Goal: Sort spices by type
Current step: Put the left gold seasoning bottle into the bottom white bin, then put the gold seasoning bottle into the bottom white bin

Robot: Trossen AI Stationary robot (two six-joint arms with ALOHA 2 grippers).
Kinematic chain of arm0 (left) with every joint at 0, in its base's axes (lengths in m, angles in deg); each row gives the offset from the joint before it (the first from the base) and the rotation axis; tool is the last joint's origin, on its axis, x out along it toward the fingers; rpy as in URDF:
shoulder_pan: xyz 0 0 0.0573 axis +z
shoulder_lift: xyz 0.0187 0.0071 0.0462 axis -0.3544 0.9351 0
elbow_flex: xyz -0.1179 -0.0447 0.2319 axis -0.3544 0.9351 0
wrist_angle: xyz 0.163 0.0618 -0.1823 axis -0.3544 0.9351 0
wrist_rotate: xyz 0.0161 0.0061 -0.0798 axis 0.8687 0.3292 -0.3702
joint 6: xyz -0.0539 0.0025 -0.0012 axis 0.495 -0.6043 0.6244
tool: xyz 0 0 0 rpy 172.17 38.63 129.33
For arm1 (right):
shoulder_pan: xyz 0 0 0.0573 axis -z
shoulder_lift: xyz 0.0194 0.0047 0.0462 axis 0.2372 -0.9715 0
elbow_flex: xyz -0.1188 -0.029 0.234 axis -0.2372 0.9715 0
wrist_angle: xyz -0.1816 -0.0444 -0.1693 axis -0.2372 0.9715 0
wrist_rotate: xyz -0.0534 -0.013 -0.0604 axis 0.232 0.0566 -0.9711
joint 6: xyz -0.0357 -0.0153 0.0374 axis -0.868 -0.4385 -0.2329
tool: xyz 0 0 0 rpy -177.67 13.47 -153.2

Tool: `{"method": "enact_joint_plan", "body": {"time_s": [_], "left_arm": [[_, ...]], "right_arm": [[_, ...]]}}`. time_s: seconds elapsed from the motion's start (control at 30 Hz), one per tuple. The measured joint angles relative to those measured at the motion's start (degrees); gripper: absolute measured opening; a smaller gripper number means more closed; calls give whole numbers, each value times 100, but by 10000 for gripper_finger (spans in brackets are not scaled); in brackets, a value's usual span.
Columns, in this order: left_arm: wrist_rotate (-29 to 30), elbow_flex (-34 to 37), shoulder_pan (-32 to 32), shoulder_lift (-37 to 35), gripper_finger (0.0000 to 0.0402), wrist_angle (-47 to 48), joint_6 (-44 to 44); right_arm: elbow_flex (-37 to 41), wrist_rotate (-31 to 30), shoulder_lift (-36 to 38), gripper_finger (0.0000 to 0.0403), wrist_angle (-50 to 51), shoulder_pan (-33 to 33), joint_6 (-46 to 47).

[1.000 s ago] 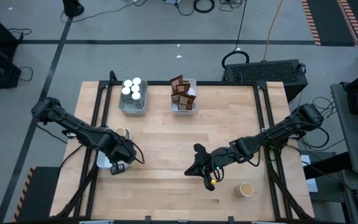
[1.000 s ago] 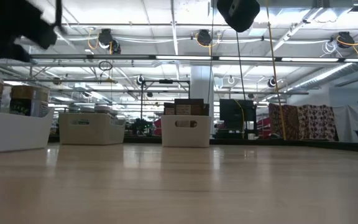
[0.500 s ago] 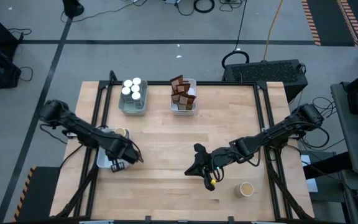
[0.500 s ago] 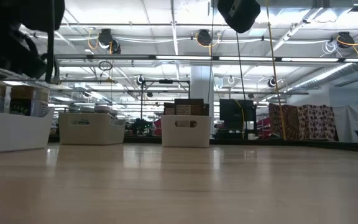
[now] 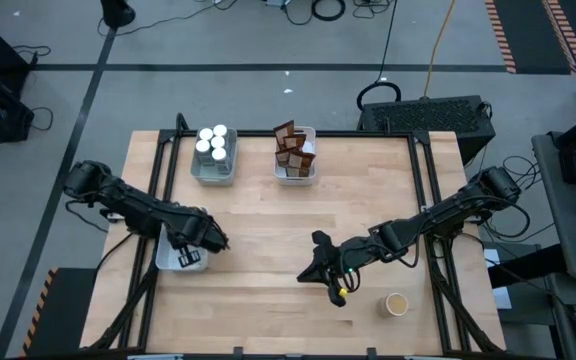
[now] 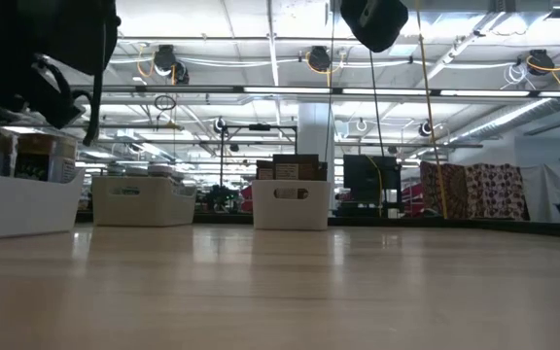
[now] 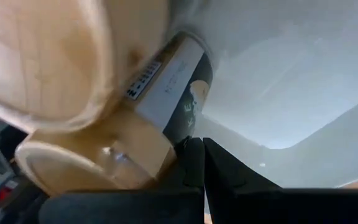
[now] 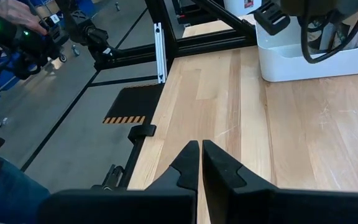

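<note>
One tan-topped jar [image 5: 396,303] sits alone at the table's near edge — unsorted, the likely next pick. Just beyond it the right tool [image 5: 330,283] hovers high over bare wood, fingers pressed together and empty, well placed for that jar. Over on the left, the left tool [image 5: 192,256] is down inside the near white tray [image 6: 27,204], fingers [image 7: 194,163] closed with nothing between them, right beside two tan-lidded jars [image 7: 104,106] lying in there — looks like a drop-off spot. At the far edge, white-topped jars [image 5: 212,143] fill one tray and brown packets [image 5: 292,148] the next, each kind kept apart.
</note>
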Motion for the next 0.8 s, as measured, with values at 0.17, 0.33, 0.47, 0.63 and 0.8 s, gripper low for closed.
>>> {"method": "enact_joint_plan", "body": {"time_s": [0.17, 0.33, 0.47, 0.63, 0.8], "left_arm": [[219, 0, 0, 0, 0, 283, 135], [294, 0, -2, 0, 0, 342, 150], [443, 0, -2, 0, 0, 343, 292], [477, -191, -54, -38, 0, 329, 163], [526, -833, -165, -105, 0, 763, 98]], "right_arm": [[0, 17, 0, 0, 8, -8, 13], [0, 16, 0, 0, 24, -8, 20], [0, 15, 0, 0, 24, -8, 20], [0, 15, 0, 0, 24, -8, 22], [0, 15, 0, 0, 33, -10, 66]]}}
